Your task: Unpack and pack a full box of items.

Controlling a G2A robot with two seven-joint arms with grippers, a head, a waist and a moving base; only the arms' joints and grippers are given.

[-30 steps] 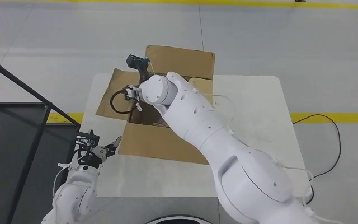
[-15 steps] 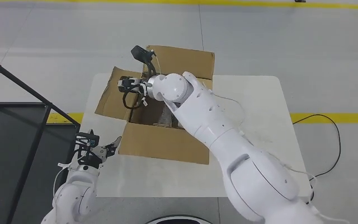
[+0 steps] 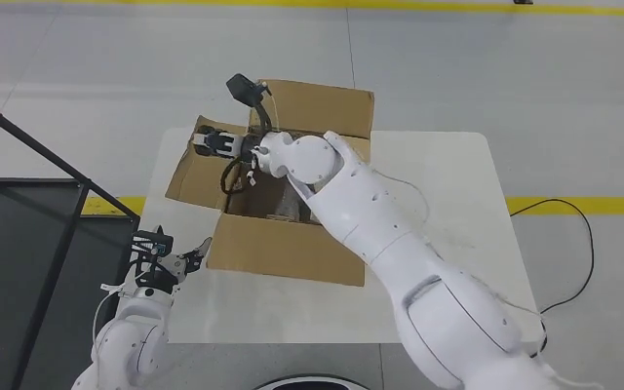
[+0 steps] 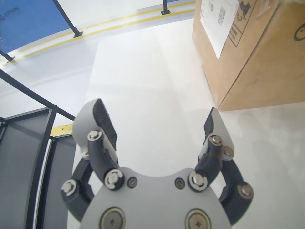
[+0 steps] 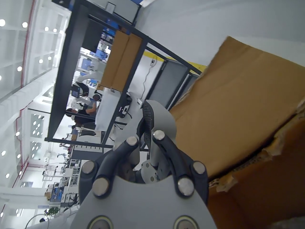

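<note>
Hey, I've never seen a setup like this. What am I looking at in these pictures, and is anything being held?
It's a two-armed robot at a white table. One picture looks down from above the arms; the other two come from cameras on the wrists. An open cardboard box stands on the table. The left gripper is open beside a box corner, holding nothing. The right gripper is over a side flap, shut, with nothing visible in it.

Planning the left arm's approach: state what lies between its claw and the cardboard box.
Bare white tabletop separates left claw from brown cardboard box, in the left wrist view.
</note>
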